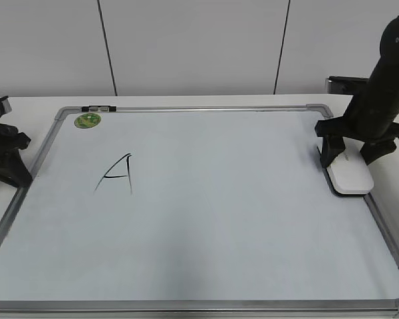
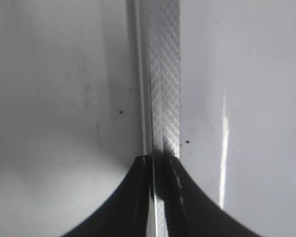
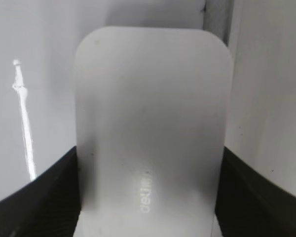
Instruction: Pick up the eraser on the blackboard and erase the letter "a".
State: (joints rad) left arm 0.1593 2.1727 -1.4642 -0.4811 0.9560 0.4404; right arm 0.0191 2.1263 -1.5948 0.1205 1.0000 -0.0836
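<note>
My right arm comes down steeply from the upper right, its gripper (image 1: pixel 354 154) pointing downward with the two fingers (image 1: pixel 328 151) spread wide, one on each side of the eraser (image 1: pixel 350 176); whether they touch its sides I cannot tell. My left gripper (image 1: pixel 5 154) sits low at the far left edge, and in its wrist view the fingers (image 2: pixel 133 197) lie nearly together with only a thin slit between them.
</note>
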